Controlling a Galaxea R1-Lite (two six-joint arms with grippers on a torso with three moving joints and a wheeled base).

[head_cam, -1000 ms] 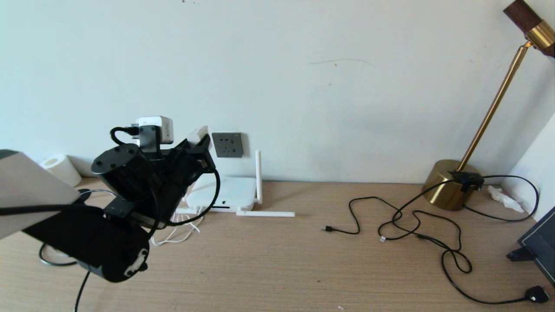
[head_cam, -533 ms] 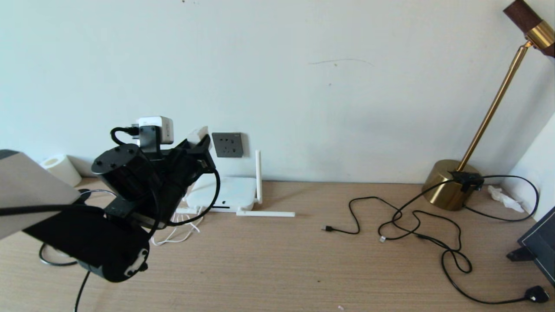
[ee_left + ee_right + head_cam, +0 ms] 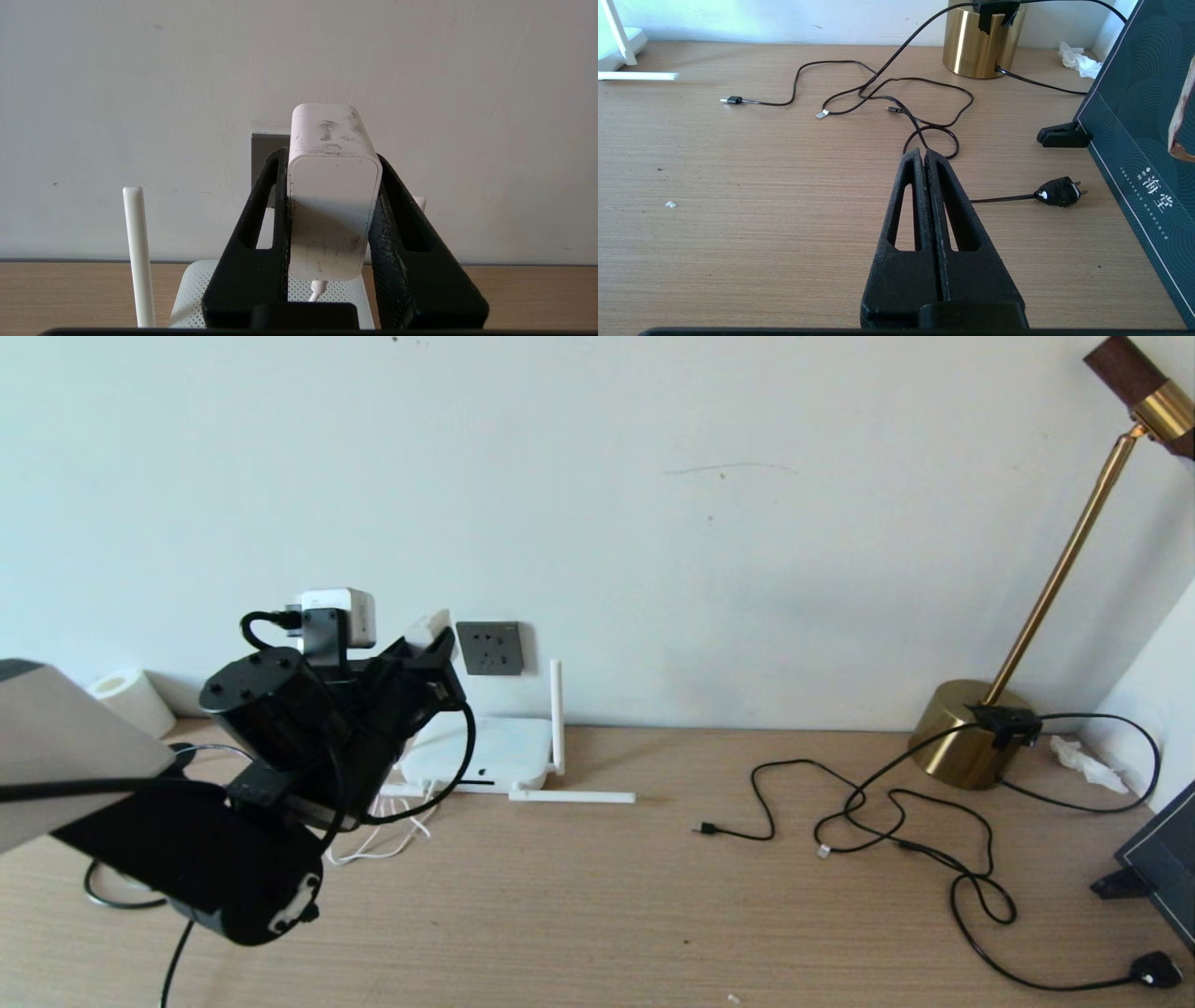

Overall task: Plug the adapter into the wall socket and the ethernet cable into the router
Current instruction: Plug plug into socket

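My left claw is clamped on the adapter, one finger on each flat side, holding it up off the tabletop at the far left of the scene, just in front of the wall. The wall socket sits just right of the adapter in the head view; from my left wrist only a sliver of its dark plate shows behind the adapter's body, so I judge I am close to lined up but not yet seated. The router lies flat directly below the socket, its thin white cord trailing down towards me.

To do this step well I should keep the adapter square to the plate, with its prongs, which I cannot see from here, matched to the proper holes, then push straight towards the wall without twisting. The grip sits low on the body, so a hard push could tilt the plug; a slow, level press seems safer.

My right claw is pressed together and holds nothing, hovering over the near right of the tabletop. Black cords lie in loose loops there, well apart from the router.
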